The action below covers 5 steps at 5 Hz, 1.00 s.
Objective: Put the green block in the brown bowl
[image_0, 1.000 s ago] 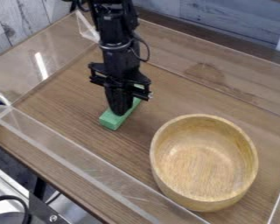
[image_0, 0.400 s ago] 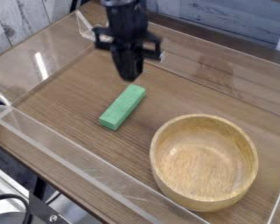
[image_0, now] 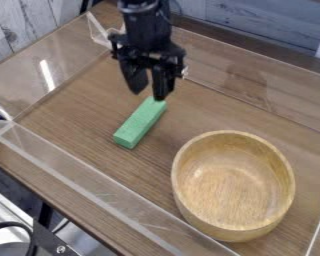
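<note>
- Your green block lies flat on the wooden table, left of centre, angled with its far end toward the arm.
- Your gripper hangs just above the block's far end, pointing down; its jaws stand apart and hold nothing.
- The brown bowl sits at the lower right, empty, apart from the block.

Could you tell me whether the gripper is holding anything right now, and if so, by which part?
Nothing is held. The gripper hangs open above the green block, which lies flat on the table.
</note>
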Motion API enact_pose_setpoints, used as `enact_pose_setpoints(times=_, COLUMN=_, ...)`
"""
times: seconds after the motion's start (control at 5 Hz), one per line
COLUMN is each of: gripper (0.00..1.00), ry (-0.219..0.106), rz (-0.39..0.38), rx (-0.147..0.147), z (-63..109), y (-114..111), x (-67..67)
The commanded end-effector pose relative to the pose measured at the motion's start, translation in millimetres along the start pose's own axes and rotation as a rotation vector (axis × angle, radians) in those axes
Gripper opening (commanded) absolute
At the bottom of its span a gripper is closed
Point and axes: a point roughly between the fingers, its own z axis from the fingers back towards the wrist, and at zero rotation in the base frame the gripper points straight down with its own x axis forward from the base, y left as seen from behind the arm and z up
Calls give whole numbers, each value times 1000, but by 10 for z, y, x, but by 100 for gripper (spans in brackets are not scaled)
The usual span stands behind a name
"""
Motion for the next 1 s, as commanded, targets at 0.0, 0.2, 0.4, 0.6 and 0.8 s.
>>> enact_pose_setpoints(times=0.0, gripper=100, ry=-24, rz=-6, rx=28, z=-45, y=97, x=23)
enact_pose_setpoints(times=0.2, gripper=100, ry=-21, rz=-11, rx=50, z=-212, y=190, x=-1)
enact_pose_setpoints(times=0.4, gripper=100, ry=-17, rz=-14, rx=68, z=-381, y=265, x=-35)
enact_pose_setpoints(times=0.6, gripper=100, ry=-6, rz=-6, rx=81, z=-517, y=331, x=-56)
enact_pose_setpoints(times=0.8, gripper=0, ry=1, rz=0, rx=81, z=-556, y=348, x=-49)
